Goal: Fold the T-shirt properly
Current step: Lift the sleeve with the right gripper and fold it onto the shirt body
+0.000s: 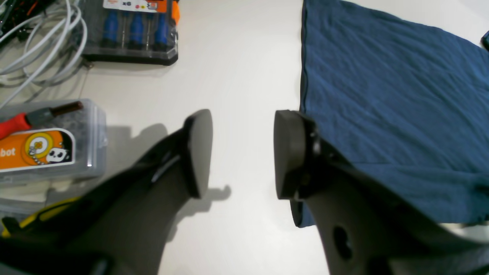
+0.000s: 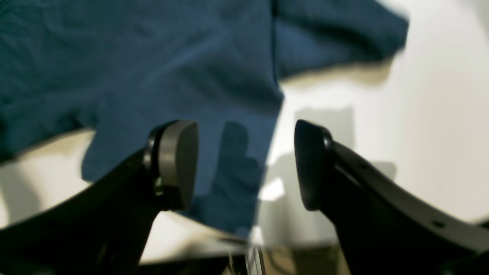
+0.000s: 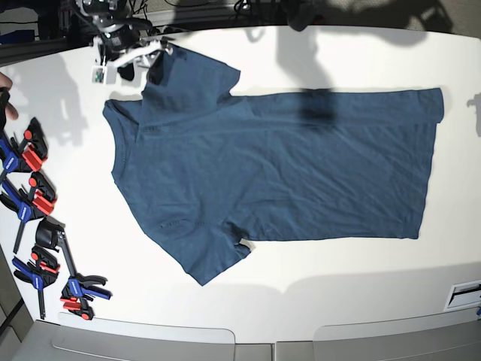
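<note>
Black pads of the left gripper (image 1: 242, 152) stand well apart over bare white desk (image 1: 244, 68), holding nothing; the T-shirt (image 1: 393, 103) lies flat just to the right of its right pad, hem edge running alongside. Ahead and to its left sit a screwdriver set (image 1: 131, 32), white cables (image 1: 42, 42) and a clear plastic box (image 1: 49, 141). Spread wide and empty too, the right gripper (image 2: 246, 164) hovers above the shirt's edge, cloth under its left pad, desk under its right. Overhead, the navy T-shirt (image 3: 278, 173) lies spread out, with spring clamps (image 3: 37, 226) along one desk edge.
</note>
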You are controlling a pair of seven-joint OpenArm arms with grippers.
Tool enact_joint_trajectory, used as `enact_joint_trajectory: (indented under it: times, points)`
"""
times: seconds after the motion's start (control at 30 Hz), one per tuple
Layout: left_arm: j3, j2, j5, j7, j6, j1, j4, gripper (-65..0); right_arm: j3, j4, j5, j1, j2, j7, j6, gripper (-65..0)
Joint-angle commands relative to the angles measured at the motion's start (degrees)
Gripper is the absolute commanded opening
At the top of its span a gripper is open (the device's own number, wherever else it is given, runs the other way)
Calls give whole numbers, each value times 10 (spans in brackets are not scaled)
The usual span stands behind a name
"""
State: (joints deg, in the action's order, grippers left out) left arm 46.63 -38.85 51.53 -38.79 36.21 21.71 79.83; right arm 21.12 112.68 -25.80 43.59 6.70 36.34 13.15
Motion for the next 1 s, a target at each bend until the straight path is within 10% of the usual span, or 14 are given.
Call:
enact_joint_trajectory:
  times: [0.0,0.4,0.7,0.97]
  points:
    - [7,-17,10,16,0,-1,8,-408,2,-5,-6,9,5,-9,-4,-285]
    - [7,-17,10,29,0,-1,8,-408,2,-165,-195,12,4,24,64,-285]
    - [7,-17,10,29,0,-1,8,-408,2,-166,-229,12,4,56,79,-287]
    - [7,-17,10,29,0,-1,8,-408,2,-165,-259,6,5,55,87,-622]
